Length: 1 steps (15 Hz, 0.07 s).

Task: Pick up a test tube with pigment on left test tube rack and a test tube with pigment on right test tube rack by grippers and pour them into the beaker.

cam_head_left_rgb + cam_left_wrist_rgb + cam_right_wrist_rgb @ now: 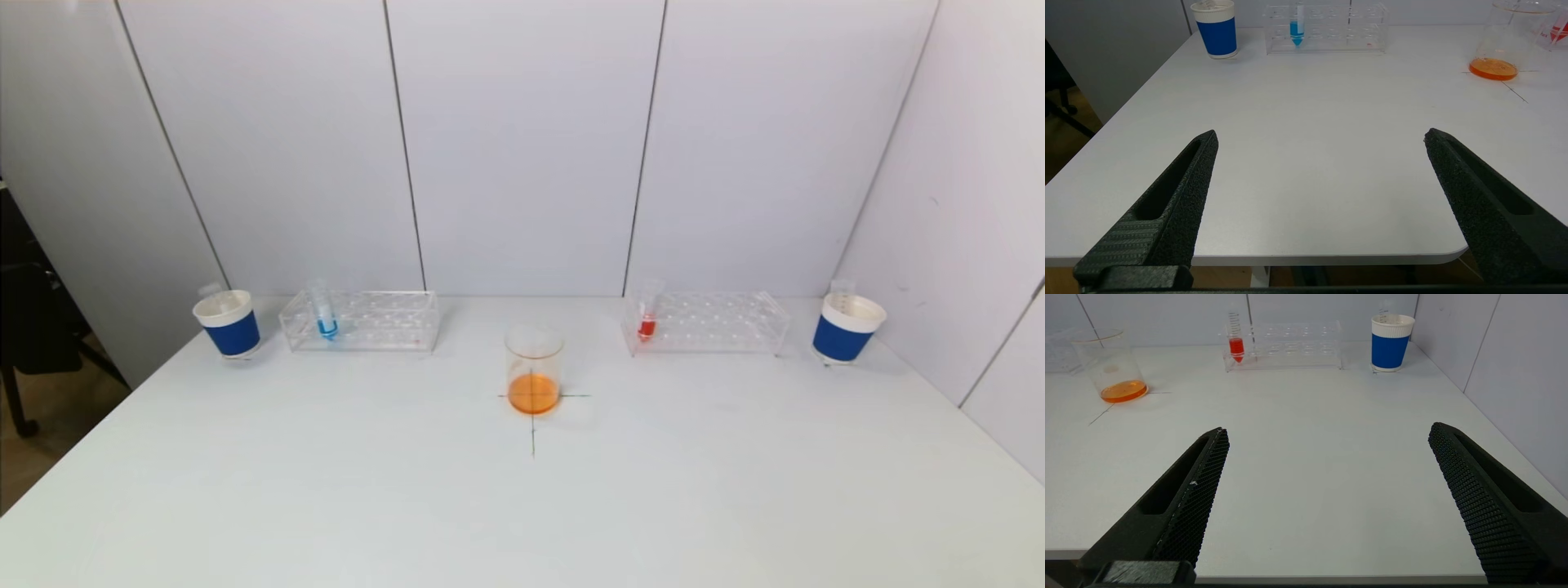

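A clear beaker (534,367) with orange liquid stands on a cross mark at the table's middle. A tube with blue pigment (326,314) stands upright in the left clear rack (384,322). A tube with red pigment (647,314) stands upright in the right clear rack (727,322). Neither arm shows in the head view. My left gripper (1321,136) is open and empty over the table's near left edge, far from the blue tube (1297,28). My right gripper (1328,433) is open and empty over the near right edge, far from the red tube (1236,345).
A blue-and-white paper cup (228,324) stands left of the left rack, another cup (847,328) right of the right rack. White wall panels (522,147) close the back and right side. A dark chair (24,327) stands off the table's left edge.
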{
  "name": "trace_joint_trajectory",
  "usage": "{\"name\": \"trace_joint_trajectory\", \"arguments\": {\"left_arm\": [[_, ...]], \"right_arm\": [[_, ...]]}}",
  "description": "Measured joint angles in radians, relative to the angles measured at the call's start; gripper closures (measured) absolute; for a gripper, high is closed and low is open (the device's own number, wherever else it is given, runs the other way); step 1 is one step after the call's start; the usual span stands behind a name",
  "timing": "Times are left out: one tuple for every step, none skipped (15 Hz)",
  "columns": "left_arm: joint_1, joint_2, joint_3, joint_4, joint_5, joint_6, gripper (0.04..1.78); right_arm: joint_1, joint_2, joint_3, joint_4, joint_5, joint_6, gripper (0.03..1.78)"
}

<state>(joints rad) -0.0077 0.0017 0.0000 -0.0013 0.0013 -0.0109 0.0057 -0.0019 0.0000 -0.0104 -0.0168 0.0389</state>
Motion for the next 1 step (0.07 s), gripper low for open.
{"name": "trace_joint_trajectory", "arguments": {"left_arm": [[0.000, 0.000, 0.000, 0.000, 0.000, 0.000, 0.06]], "right_arm": [[0.000, 0.000, 0.000, 0.000, 0.000, -0.001, 0.04]]}}
